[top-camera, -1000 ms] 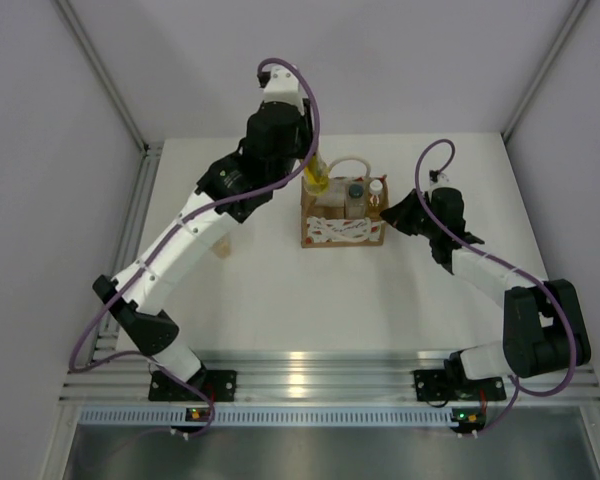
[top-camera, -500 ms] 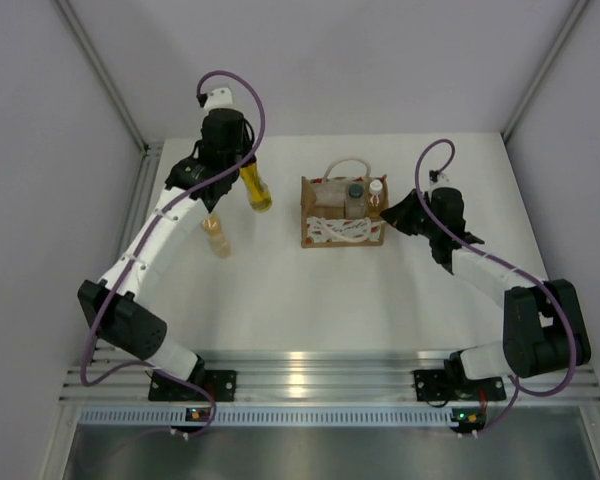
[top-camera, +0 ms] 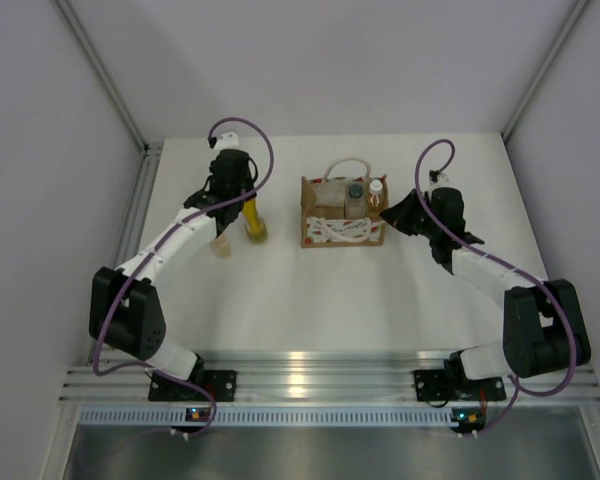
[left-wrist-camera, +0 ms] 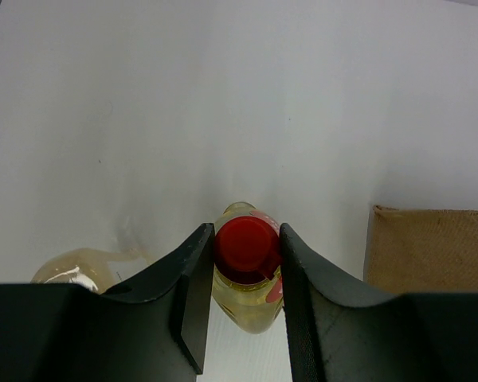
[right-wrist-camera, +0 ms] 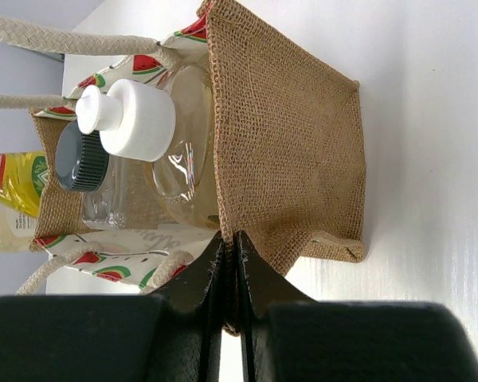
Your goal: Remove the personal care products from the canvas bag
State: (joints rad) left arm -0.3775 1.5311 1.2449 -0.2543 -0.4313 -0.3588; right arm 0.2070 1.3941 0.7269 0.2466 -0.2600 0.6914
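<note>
Jaws downward, the left arm point(top-camera: 177, 237) pinches the yellow bottle point(left-wrist-camera: 248, 280) at its cap.

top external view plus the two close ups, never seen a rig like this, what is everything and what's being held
These are two robot arms bolted to a white table. The top view looks down from above and behind them. The other two pictures come from a camera on each wrist, so the black shapes are that arm's own fingers. The left fingers are closed around the red cap of a yellow bottle, near an amber bottle already out on the table. The right fingers pinch the edge of the canvas bag, which holds a white-capped bottle and a dark-capped bottle.
</note>
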